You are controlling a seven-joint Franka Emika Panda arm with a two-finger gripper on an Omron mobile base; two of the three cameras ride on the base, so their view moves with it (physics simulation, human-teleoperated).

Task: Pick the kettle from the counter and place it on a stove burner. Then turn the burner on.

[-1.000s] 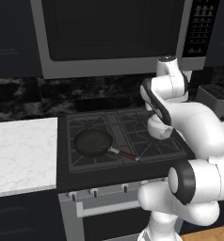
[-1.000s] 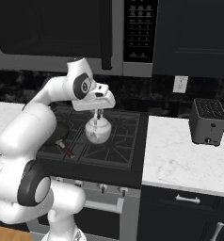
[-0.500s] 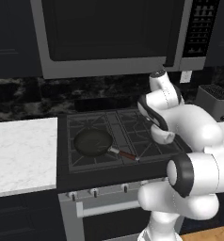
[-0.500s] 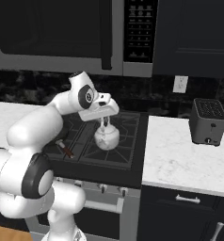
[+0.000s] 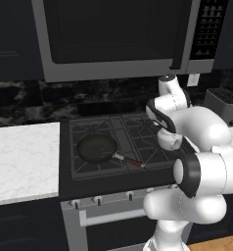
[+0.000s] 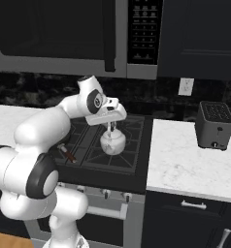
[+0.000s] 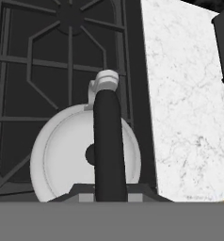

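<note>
The silvery-white kettle (image 6: 112, 143) sits low over the grate at the front right of the black cooktop (image 6: 88, 157); whether it rests on the grate I cannot tell. My gripper (image 6: 110, 127) is shut on its dark arched handle (image 7: 108, 136). From above, in the hand view, the kettle (image 7: 62, 155) has its handle's metal end pointing toward the rear burner (image 7: 69, 14), and my gripper (image 7: 109, 193) grips the handle at the bottom edge. In the left base view my arm hides the top of the kettle (image 5: 168, 139). The burner beneath it is hidden. The counter (image 5: 20, 162) lies left of the stove.
A black frying pan (image 5: 96, 148) with a reddish handle (image 5: 131, 161) occupies the front left grate. A dark toaster (image 6: 213, 126) stands on the marble top (image 6: 185, 164) right of the stove. Control knobs (image 5: 99, 198) line the stove front. A microwave (image 5: 113, 34) hangs overhead.
The gripper has carried the kettle rightward and down, from above the middle of the cooktop to low over the front right grate. The pan has stayed put.
</note>
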